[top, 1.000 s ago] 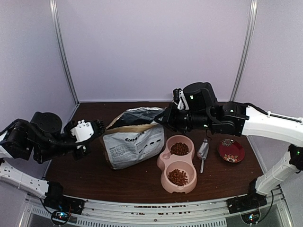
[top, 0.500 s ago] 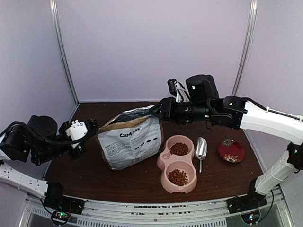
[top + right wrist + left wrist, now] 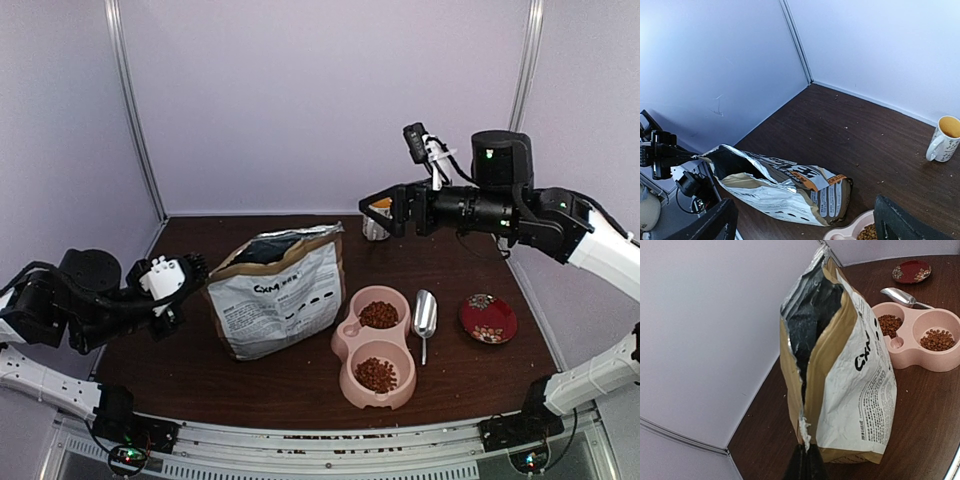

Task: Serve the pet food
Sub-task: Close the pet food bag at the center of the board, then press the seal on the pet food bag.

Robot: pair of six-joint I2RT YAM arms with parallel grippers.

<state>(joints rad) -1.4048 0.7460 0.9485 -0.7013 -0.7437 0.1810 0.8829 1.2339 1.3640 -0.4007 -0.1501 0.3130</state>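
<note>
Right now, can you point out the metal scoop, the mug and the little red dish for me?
metal scoop (image 3: 426,314), top view, on its bowl.
mug (image 3: 946,142), right wrist view, on its white side.
little red dish (image 3: 499,327), top view, on bare red surface near its rim.

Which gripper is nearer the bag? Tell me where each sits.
Left. The left gripper sits shut beside the bag, on its left; the right gripper hangs open behind it, to the right.

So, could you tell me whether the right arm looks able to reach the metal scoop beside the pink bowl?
Probably yes: the scoop lies uncovered between the bowl and red dish, and the open right gripper hangs empty above the table's back.
</note>
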